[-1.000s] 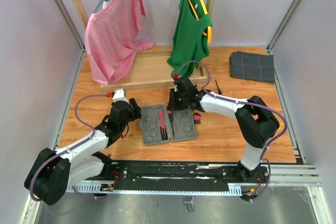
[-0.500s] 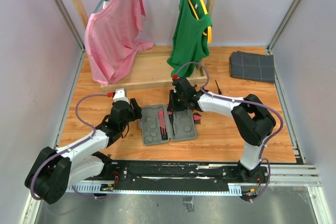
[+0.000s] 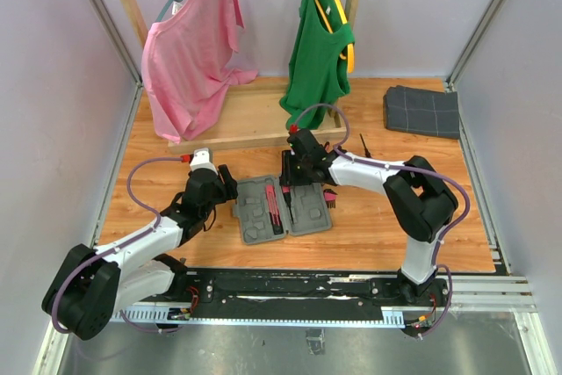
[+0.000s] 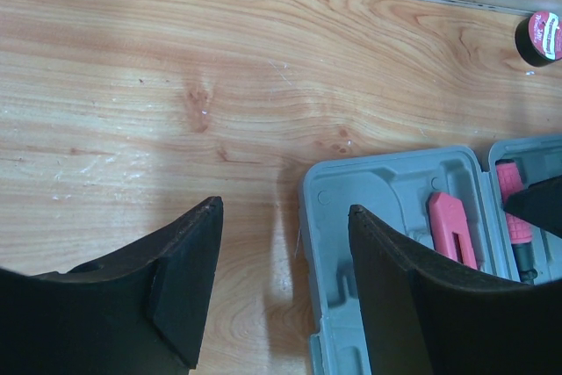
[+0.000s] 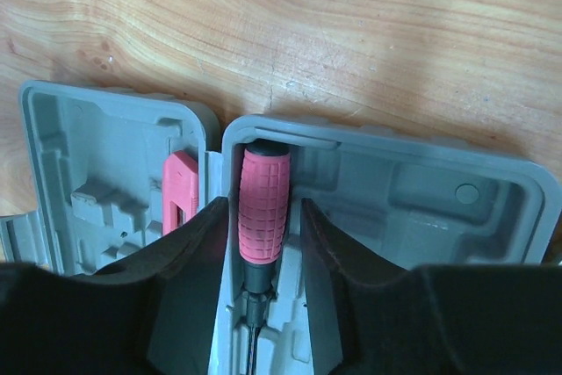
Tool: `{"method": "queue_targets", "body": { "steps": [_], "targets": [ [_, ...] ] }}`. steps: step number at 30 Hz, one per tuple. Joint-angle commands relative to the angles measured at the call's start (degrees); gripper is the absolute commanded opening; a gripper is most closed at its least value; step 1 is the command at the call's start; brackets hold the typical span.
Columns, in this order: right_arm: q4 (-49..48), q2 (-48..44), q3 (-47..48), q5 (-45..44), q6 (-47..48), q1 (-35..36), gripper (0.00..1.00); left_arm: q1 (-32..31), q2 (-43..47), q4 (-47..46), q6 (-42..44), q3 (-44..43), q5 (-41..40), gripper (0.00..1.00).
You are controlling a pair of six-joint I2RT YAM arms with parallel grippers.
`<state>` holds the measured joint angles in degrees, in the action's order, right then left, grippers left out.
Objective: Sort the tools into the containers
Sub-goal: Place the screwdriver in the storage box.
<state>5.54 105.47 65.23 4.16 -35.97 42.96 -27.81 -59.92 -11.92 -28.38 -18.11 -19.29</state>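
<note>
Sitting snug in its recess, the pink-handled screwdriver [image 5: 262,186] lies in the right half of the grey case [image 5: 492,217], handle up against the far rim right beside the hinge and shaft running back under the wrist. What's just changed is that the right gripper [image 5: 261,226] has eased off over the last second. Its jaws now stand either side of the handle with a sliver of gap each side, so it looks let go rather than squeezed, and that tool is probably done. A pink block tool [image 5: 180,186] sits in the left half. The left gripper [image 4: 283,217] hasn't budged, spread and empty over the desk [image 4: 132,85] just off the case's corner. The small round red piece [image 4: 543,37] is out on the desk, so sorting isn't finished.
</note>
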Motion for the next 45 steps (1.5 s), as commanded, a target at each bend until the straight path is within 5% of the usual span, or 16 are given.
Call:
{"method": "queue_targets", "body": {
  "steps": [1,25,33,45],
  "targets": [
    [2.02,0.7,1.22,-1.73,0.37,-0.52,0.42,0.39,-0.28,-1.79,0.78,-1.4,0.11,0.63],
    [3.21,-16.57,-9.04,-4.94,5.24,3.62,0.43,0.38,2.07,-2.12,0.29,-1.59,4.26,0.63],
    [1.63,-27.59,-18.88,-7.48,3.2,3.7,0.44,-0.04,-1.09,5.3,-5.52,-8.83,8.46,0.57],
    [-4.77,-33.3,-28.3,-7.19,-1.1,3.71,0.44,-9.57,-14.0,13.75,-7.24,-22.6,6.69,0.52]
  ]
}}
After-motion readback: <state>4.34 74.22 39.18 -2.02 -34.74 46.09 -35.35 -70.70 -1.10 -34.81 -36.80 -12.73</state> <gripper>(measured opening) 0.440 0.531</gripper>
